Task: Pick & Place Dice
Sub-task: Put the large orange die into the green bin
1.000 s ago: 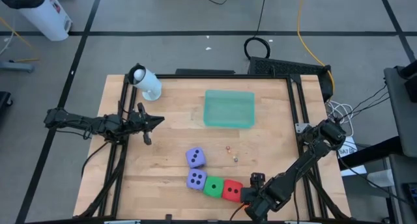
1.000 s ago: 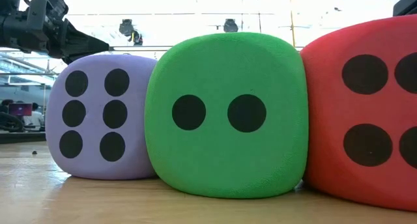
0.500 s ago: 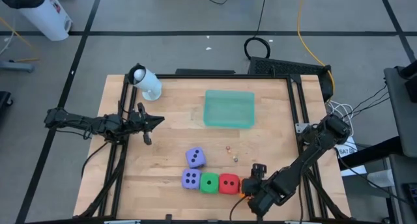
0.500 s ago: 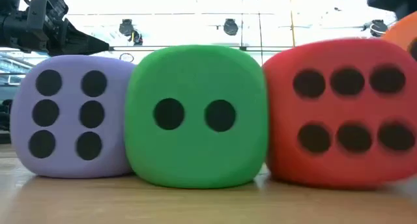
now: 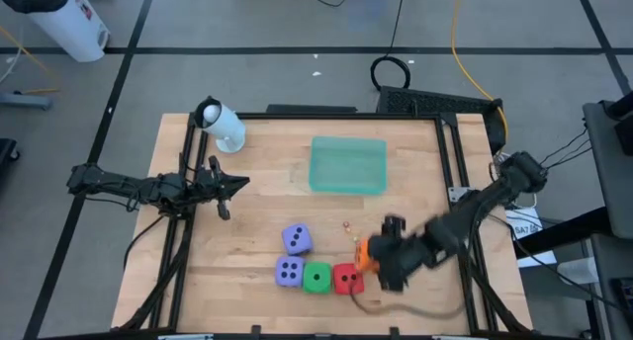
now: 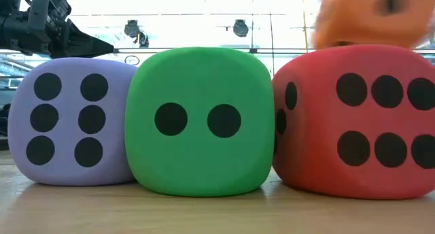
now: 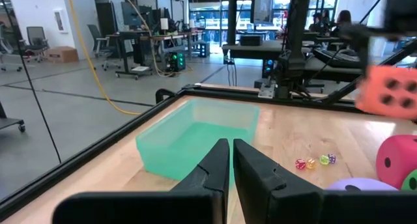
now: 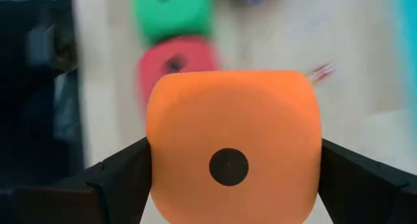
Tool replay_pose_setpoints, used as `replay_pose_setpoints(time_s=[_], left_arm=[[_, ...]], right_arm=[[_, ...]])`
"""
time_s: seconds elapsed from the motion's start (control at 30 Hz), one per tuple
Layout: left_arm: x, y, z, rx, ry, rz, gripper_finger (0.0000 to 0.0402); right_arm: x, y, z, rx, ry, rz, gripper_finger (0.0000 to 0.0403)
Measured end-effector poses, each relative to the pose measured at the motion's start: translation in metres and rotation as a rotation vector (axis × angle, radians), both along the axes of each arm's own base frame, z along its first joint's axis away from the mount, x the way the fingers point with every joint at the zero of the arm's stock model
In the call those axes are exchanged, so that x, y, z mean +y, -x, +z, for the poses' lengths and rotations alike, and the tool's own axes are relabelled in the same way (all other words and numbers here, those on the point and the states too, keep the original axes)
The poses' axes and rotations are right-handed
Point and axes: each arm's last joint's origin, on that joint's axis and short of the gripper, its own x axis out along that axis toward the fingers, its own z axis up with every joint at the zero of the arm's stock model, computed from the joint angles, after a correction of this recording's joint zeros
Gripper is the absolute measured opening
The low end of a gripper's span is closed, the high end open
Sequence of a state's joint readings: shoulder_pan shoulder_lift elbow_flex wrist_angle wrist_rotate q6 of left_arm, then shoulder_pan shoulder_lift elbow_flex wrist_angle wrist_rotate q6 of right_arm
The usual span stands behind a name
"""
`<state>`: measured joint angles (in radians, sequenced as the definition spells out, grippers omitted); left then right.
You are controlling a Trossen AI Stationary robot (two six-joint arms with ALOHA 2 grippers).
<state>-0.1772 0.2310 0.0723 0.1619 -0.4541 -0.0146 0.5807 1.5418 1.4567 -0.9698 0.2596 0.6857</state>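
Carrying the orange die (image 8: pixel 233 142) clamped between its two fingers, the right tool (image 5: pixel 381 258) hangs above the desk (image 5: pixel 257 172), just right of and slightly beyond the red die (image 5: pixel 345 277). In the low view the orange die (image 6: pixel 363 18) shows lifted clear, above the red die's top edge. Three dice sit in a row along the near edge: a purple die (image 5: pixel 289 272) on the left, the green die (image 5: pixel 316 278) in the middle and the red one on the right, each touching its neighbour. A second purple die (image 5: pixel 296 239) rests just beyond the row's left end.

The left tool (image 5: pixel 229 185) waits over the left part of the desk with its fingers pressed together and nothing in them. A teal tray (image 5: pixel 347 164) lies toward the far side, with a few tiny specks (image 5: pixel 351 231) between it and the row.

The step in hand looks like transport of the orange die. Where it is meant to go is not settled by what shows: the tray or the row are both plausible. The next move calls for a steady carry to the chosen spot, a gentle lowering until the foam rests, then releasing without nudging the neighbouring dice.
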Motion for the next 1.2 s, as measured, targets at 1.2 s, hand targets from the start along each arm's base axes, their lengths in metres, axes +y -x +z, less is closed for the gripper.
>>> replay_pose_setpoints(time_s=[1.2], left_arm=[[-0.001, -0.016, -0.017, 0.123, 0.099, 0.099, 0.0033]], right_arm=[[-0.314, -0.139, -0.063, -0.012, 0.145, 0.122, 0.0352]])
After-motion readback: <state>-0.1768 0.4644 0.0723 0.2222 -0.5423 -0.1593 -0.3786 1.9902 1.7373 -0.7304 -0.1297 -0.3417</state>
